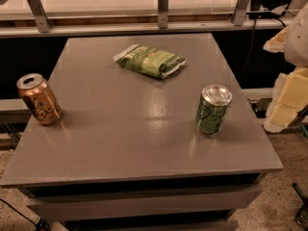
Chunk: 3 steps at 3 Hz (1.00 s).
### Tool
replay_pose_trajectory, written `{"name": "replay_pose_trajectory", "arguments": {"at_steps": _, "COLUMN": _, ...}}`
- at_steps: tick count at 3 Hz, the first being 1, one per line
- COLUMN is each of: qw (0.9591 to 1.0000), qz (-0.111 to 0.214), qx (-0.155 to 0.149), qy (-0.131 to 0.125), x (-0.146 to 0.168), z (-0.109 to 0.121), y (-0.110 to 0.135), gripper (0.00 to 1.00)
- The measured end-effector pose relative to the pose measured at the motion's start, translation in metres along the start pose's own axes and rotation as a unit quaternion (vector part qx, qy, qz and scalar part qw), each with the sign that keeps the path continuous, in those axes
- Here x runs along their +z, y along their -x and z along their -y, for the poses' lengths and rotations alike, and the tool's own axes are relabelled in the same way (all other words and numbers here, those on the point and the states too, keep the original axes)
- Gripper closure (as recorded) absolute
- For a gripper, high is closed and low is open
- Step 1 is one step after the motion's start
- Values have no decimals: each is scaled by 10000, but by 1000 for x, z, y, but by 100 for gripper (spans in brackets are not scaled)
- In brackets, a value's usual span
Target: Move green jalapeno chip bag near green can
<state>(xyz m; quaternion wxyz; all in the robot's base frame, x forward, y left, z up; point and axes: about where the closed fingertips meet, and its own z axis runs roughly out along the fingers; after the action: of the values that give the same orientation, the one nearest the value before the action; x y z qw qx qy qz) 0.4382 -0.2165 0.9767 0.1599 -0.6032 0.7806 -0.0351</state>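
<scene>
- Crinkled green jalapeno chip bag [150,60] lies flat on the smooth grey desk [120,143].
- Glossy cylindrical green can [213,109] stands upright, well apart.
- The gripper is in shot at the right edge; it is open and empty.

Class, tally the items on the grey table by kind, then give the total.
Soda cans: 2, the green can and the copper-orange can
Chip bags: 1, the green jalapeno chip bag
Total: 3
The gripper is not on the table, so it is not counted.
</scene>
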Motion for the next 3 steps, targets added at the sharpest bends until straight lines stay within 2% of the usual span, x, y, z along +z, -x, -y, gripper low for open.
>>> {"name": "replay_pose_trajectory", "arguments": {"at_steps": 1, "qw": 9999, "qz": 59, "qx": -17, "qy": -79, "x": -1, "z": 14, "y": 4, "gripper": 0}}
{"name": "replay_pose_trajectory", "arguments": {"at_steps": 2, "qw": 9998, "qz": 144, "qx": -58, "qy": -153, "x": -3, "z": 18, "y": 9, "gripper": 0}}
{"name": "replay_pose_trajectory", "arguments": {"at_steps": 3, "qw": 9988, "qz": 417, "qx": -234, "qy": -135, "x": 4, "z": 41, "y": 36, "gripper": 0}}
